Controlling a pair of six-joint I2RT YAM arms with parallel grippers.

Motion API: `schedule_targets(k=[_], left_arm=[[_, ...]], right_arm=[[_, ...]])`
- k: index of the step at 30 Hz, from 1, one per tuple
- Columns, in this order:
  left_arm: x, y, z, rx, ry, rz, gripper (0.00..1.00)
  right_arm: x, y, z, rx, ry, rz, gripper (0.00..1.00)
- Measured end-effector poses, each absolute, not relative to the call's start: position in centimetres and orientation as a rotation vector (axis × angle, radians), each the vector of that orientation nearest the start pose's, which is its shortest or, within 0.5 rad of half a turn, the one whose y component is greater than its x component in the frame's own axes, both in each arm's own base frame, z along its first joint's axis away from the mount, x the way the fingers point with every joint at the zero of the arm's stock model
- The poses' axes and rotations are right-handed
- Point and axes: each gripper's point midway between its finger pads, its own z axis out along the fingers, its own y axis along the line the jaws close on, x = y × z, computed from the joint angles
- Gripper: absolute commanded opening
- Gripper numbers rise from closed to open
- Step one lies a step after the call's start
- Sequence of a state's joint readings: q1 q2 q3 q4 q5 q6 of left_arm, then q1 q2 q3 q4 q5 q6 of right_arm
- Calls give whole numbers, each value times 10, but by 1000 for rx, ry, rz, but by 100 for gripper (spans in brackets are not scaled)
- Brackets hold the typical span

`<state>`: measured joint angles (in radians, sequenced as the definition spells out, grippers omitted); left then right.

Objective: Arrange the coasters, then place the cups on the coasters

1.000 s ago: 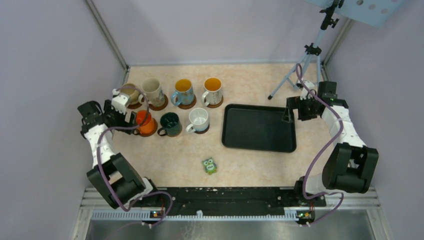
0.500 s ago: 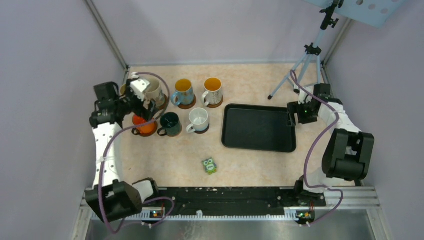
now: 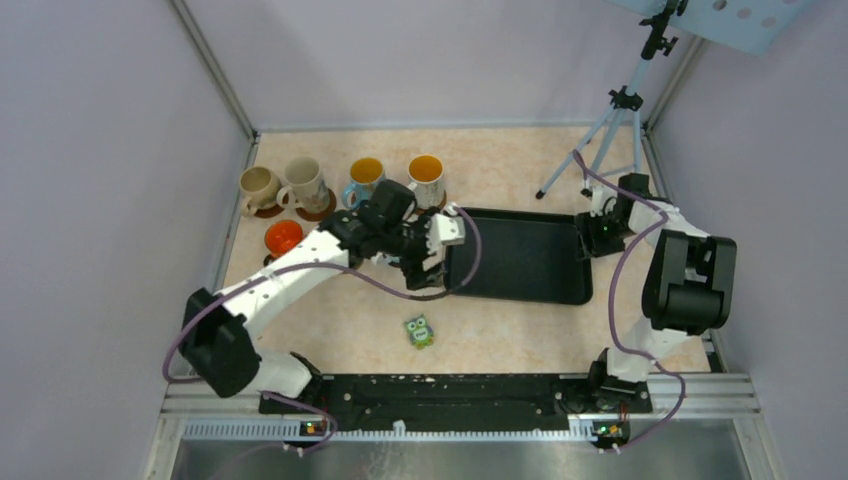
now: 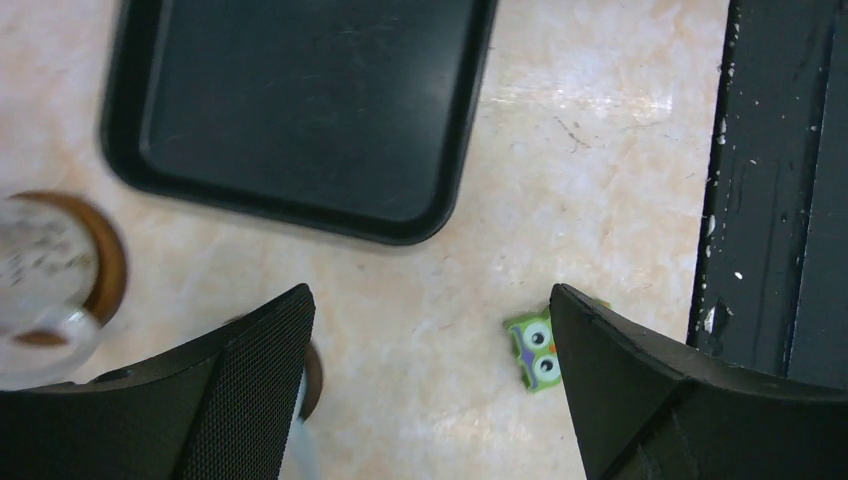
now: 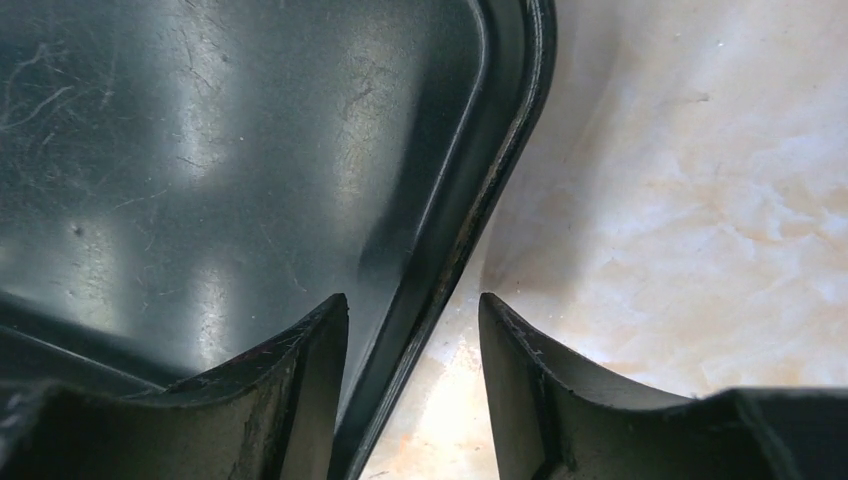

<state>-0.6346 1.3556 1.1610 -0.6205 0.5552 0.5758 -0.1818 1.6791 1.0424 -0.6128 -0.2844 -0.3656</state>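
Several cups stand on brown coasters [image 3: 322, 212] at the back left: a beige one [image 3: 258, 188], a white one [image 3: 303, 182], a blue-handled one [image 3: 365, 178], a cream one with an orange inside [image 3: 425, 176] and a small orange-red one [image 3: 283, 237]. My left arm hides the cups in front of them. My left gripper [image 3: 425, 270] [image 4: 430, 330] hangs open over bare table, a white cup [image 4: 40, 290] on a coaster [image 4: 110, 270] to its left. My right gripper [image 3: 590, 235] [image 5: 413, 310] is open, its jaws astride the black tray's right rim [image 5: 500, 150].
The black tray [image 3: 515, 255] [image 4: 300, 100] lies right of centre. A small green owl figure [image 3: 419, 331] [image 4: 535, 350] sits near the front edge, beside my left gripper's right finger. A tripod [image 3: 600, 140] stands at the back right. Walls close three sides.
My left arm has swung from the cups at the far left to the middle, beside the tray's left edge. My right gripper has come down over the tray's right rim, its jaws narrowing.
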Motion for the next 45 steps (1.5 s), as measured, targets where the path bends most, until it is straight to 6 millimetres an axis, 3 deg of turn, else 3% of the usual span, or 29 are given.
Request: schedule_targets(k=[5,8,12,21,29,38,45], left_arm=[[219,-310,134,1698,1789,-704,91],[216,-322,104,1737,1829,-697,89],[224,-330,78,1736,1873,-671,87],[235,-331,33,1733,1984,-618,80],[243,-341,28,1707,1979,-618,75],[251,-355,28,1688,1976,-650,67],[254,-364,29,1685,1974,-679,66]], right_arm=[[325,-24,25,-312,2751,272,43],[334,-25,25,-313,2746,271,37],[343,-26,27,-313,2734,272,29],[356,-28,23,-314,2731,275,28],[370,-30,23,-315,2715,271,26],[391,-32,25,-302,2694,274,17],[404,-34,25,-287,2680,269,20]])
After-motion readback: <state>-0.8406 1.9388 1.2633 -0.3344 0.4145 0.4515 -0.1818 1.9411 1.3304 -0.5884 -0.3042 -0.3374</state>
